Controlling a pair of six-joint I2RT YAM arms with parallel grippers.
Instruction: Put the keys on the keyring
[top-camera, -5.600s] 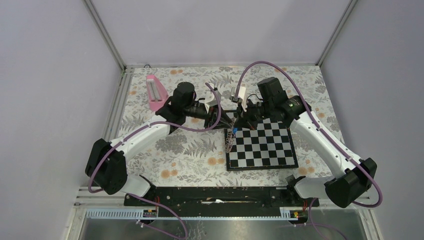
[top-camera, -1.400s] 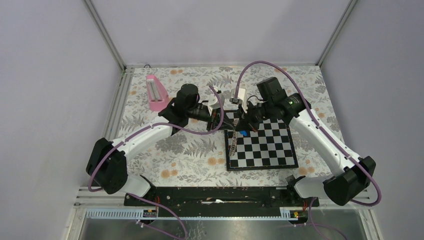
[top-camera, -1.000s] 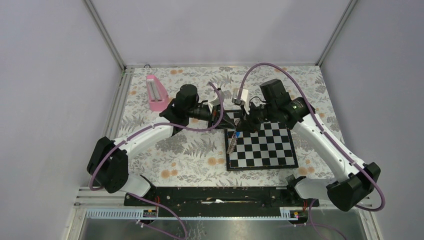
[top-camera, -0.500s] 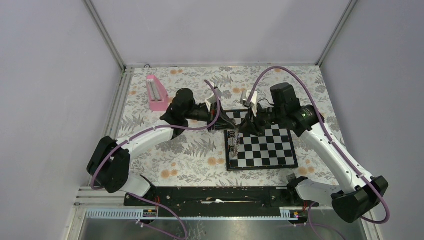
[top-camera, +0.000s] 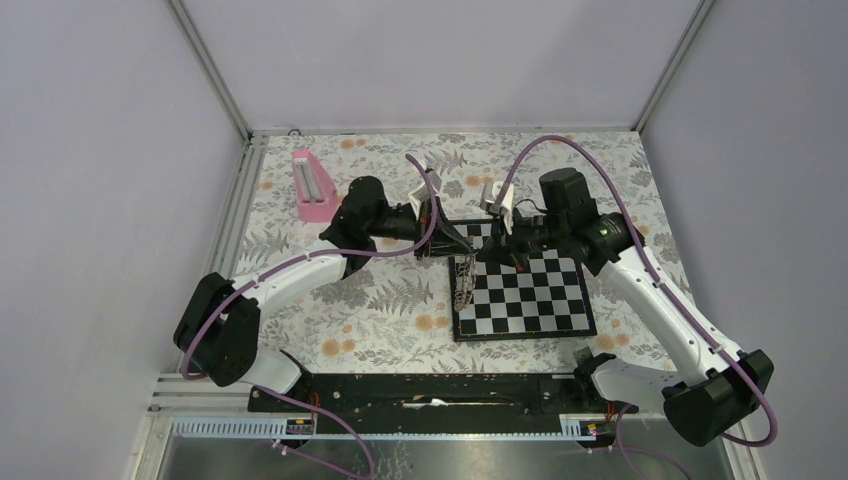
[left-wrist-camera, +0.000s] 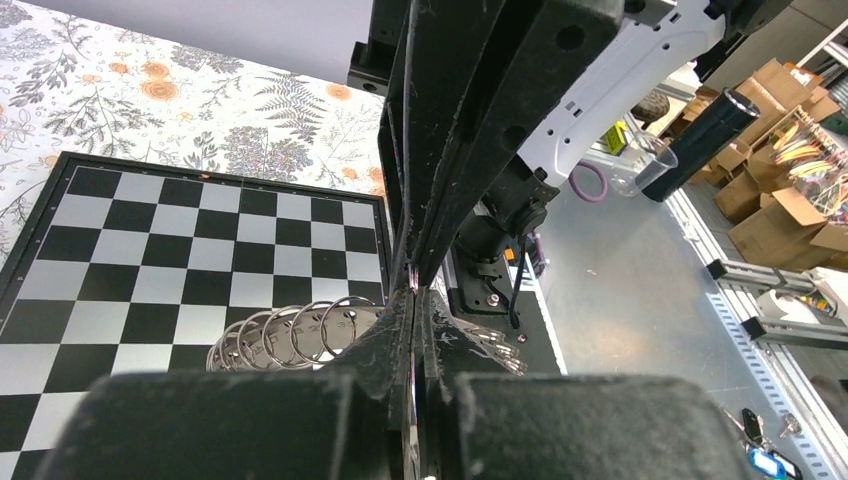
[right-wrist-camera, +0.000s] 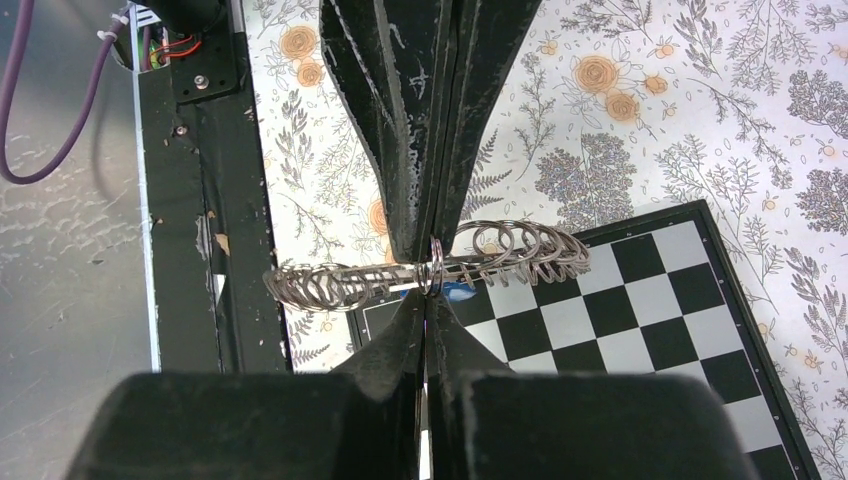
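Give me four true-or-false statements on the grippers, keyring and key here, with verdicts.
1. Both grippers are wide open. False: the left gripper and right gripper are shut, tip to tip.
2. The keyring lies flat on the chessboard. False: it is held up at the fingertips, over the board's left edge.
3. A blue key head shows beside the keyring near the right gripper's tip. True.
4. A pink object lies at the far left of the table. True.

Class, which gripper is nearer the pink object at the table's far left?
Left. The left gripper sits right of the pink object; the right gripper is farther right still, both at the keyring.
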